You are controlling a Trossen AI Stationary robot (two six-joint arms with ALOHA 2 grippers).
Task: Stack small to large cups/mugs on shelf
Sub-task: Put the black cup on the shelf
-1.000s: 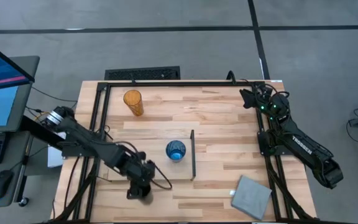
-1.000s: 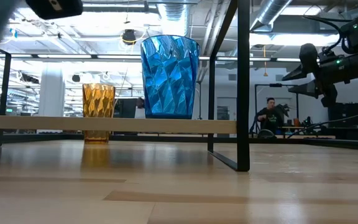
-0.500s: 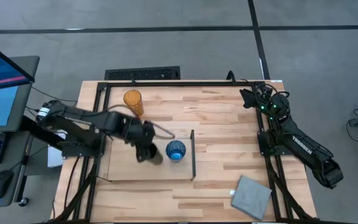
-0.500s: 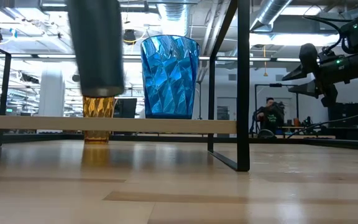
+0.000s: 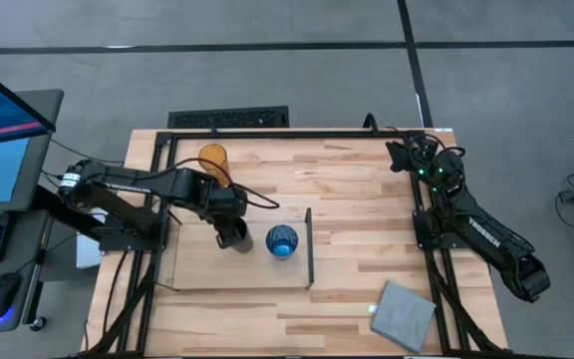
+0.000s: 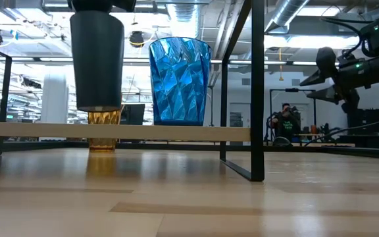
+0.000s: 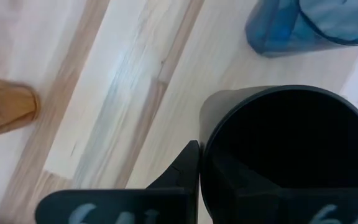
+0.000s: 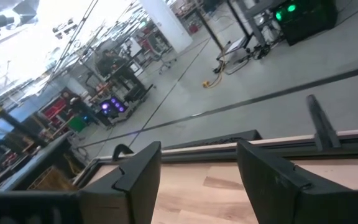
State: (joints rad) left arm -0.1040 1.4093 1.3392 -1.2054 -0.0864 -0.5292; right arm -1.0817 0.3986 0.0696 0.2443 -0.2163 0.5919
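My left gripper (image 5: 232, 234) is shut on the short black cup (image 6: 97, 59) and holds it just above the pale plywood shelf (image 5: 192, 271), left of the translucent blue cup (image 5: 281, 240). The blue cup stands upright on its base on the shelf, beside the shelf's thin dark upright wall (image 5: 309, 247). The orange tumbler (image 5: 213, 163) stands upright on the table beyond the shelf's far edge. My right gripper (image 8: 197, 174) is open and empty, raised at the table's far right corner (image 5: 399, 155). My left gripper holds the black cup by its rim (image 7: 205, 163), one finger inside the cup and one finger (image 7: 182, 171) outside the wall. The fingers come from above, pointing down. The cup hangs upright, mouth up, its base (image 6: 99, 107) clear of the shelf.
A grey square pad (image 5: 404, 314) lies at the table's near right corner. A dark frame (image 5: 267, 131) runs along the table's edges. Bare wood shows between the shelf's wall and the right arm. A person (image 6: 285, 122) sits far off in the room behind.
My left gripper has gone from the table's near edge toward the far edge, over the shelf, carrying the black cup. It now holds the cup upright just left of the blue cup, a little above the shelf.
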